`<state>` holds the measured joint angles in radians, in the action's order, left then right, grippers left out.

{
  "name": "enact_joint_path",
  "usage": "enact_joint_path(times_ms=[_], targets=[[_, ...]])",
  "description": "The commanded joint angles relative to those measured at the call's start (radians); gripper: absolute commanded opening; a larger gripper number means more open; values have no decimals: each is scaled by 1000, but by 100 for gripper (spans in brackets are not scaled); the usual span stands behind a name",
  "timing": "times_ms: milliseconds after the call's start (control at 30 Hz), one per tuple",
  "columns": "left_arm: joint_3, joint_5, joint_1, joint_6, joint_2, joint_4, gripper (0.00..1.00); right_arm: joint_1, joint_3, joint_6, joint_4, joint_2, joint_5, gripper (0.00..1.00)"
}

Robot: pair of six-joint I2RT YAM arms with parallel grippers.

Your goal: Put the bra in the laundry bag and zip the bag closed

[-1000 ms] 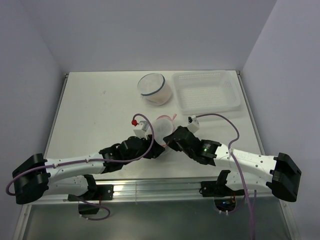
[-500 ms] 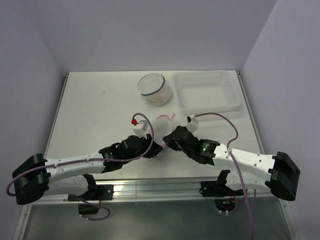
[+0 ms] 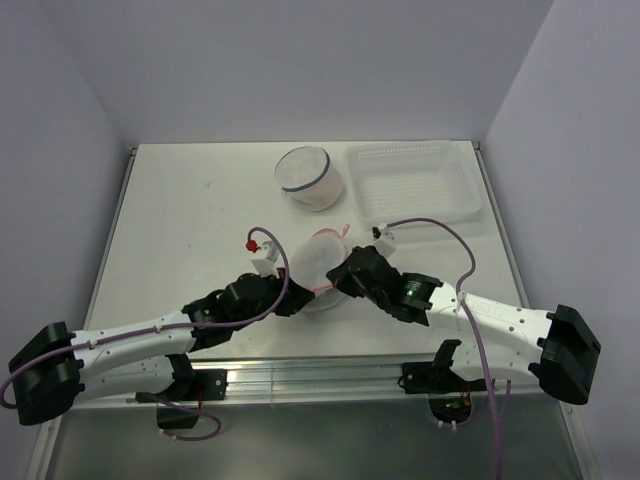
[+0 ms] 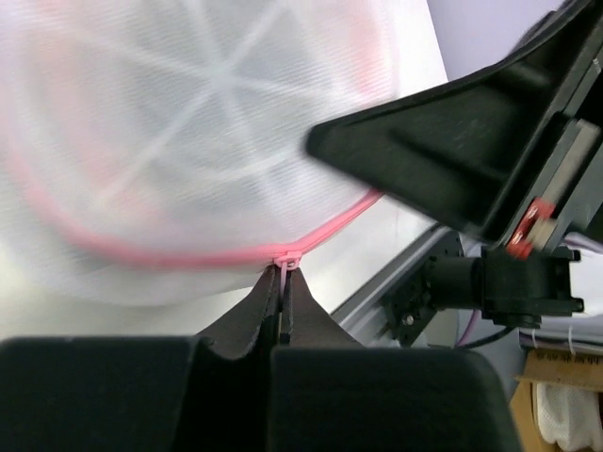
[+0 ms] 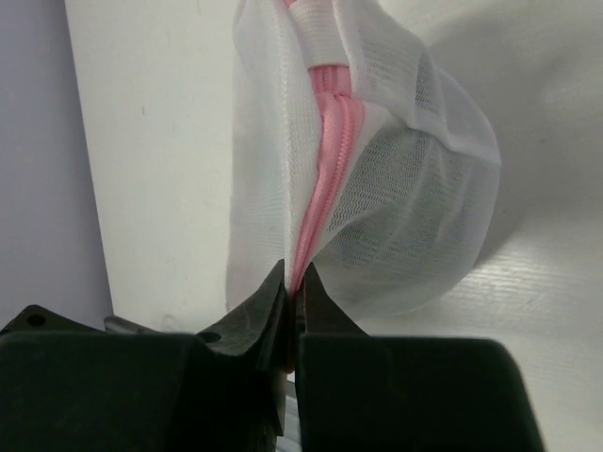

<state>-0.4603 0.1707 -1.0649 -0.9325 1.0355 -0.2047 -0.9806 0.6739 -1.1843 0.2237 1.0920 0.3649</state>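
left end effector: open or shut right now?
Shut. In the left wrist view, the left end effector has its fingers pressed together, pinching the zipper pull of the laundry bag.

We see a white worktop (image 3: 190,220). Near the middle of its front half the laundry bag (image 3: 318,258) rests on it, a rounded shape of white mesh with a pink zip running along its edge. Towards the back stands a round mesh pouch (image 3: 308,178) with a dark band around it and something pale pink showing inside. Just beside it, on its right, a clear plastic basket (image 3: 412,183) sits flat in the back right corner.
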Motion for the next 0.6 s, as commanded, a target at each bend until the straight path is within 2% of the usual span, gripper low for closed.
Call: enact_joint_path(times_ms=[0, 200, 433, 533, 567], targets=[[78, 38, 55, -38, -87, 86, 0, 85, 27, 97, 22, -30, -27, 0], [155, 75, 146, -101, -224, 238, 0, 229, 49, 215, 0, -4, -167, 0], [190, 151, 187, -149, -437, 352, 0, 267, 176, 363, -44, 132, -352, 0], [172, 124, 186, -105, -459, 326, 0, 254, 239, 400, -55, 198, -428, 16], [163, 107, 186, -86, -453, 309, 0, 247, 277, 410, -47, 222, -431, 30]])
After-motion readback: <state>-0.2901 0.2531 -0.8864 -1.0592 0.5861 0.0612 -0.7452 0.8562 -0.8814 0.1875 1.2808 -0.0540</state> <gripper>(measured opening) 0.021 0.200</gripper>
